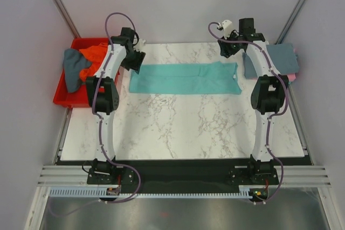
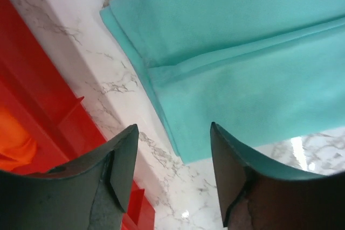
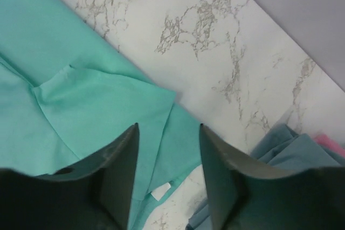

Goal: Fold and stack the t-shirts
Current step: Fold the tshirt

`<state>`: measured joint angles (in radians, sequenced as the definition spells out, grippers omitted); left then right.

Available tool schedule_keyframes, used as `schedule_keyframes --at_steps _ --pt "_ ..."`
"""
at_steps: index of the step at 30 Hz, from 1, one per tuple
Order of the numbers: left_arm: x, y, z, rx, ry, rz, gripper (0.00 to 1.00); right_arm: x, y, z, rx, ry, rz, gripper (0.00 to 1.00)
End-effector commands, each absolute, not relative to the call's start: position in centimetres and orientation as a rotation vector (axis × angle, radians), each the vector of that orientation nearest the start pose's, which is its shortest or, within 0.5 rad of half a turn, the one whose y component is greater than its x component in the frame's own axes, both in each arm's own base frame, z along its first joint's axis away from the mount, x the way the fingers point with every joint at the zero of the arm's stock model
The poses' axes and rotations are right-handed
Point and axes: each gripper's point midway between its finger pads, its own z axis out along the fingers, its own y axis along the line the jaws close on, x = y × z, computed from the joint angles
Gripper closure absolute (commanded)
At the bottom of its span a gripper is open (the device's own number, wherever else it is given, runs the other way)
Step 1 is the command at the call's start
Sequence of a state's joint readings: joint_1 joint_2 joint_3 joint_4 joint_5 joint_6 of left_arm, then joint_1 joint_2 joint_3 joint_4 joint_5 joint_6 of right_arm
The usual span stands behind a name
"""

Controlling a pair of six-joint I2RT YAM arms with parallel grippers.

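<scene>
Teal t-shirt [image 1: 184,78] lies folded into a long band on the far part of the counter [image 1: 183,127], at 12 o'clock from ctr, running 9 to 3.

Top cam: red bin [image 1: 64,98] just off the counter at 10 o'clock, w/ an orange garment [image 1: 94,53] and a grey-blue garment [image 1: 73,71] in it. At 2 o'clock a grey-blue folded shirt [image 1: 283,56] sits on pink cloth [image 1: 294,76].

Same view puts the left gripper [image 2: 172,129] over the band's 9 o'clock end and the right gripper [image 3: 168,126] over its 3 o'clock end.

Wrist cams add what top can't: both grippers are released, jaws spread, holding nothing.

Left wrist shows a lengthwise fold seam [image 2: 242,52] and the layered corner, w/ the bin wall at 8 o'clock.

Right wrist shows a sleeve flap [image 3: 102,111] folded over, a white tag [image 3: 160,191] at 6 o'clock, and the edge of the grey-blue/pink pile at 4 o'clock.
</scene>
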<state>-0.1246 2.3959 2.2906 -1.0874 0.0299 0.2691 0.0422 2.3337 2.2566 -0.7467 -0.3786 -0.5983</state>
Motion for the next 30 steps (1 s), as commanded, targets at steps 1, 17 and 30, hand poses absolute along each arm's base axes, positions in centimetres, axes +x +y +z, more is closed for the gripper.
schedule_keyframes --at_steps 1,17,30 --pt "51.7 -9.2 20.6 0.514 2.406 -0.034 0.36 59.0 7.1 25.5 -0.748 1.944 0.129 0.4" --pt "46.5 -15.2 11.3 0.46 2.52 -0.54 0.4 51.1 9.8 14.3 -0.146 2.26 0.521 0.02" --pt "51.1 -12.5 5.8 0.51 2.565 -0.319 0.42 52.3 10.5 7.5 -0.122 2.394 0.613 0.02"
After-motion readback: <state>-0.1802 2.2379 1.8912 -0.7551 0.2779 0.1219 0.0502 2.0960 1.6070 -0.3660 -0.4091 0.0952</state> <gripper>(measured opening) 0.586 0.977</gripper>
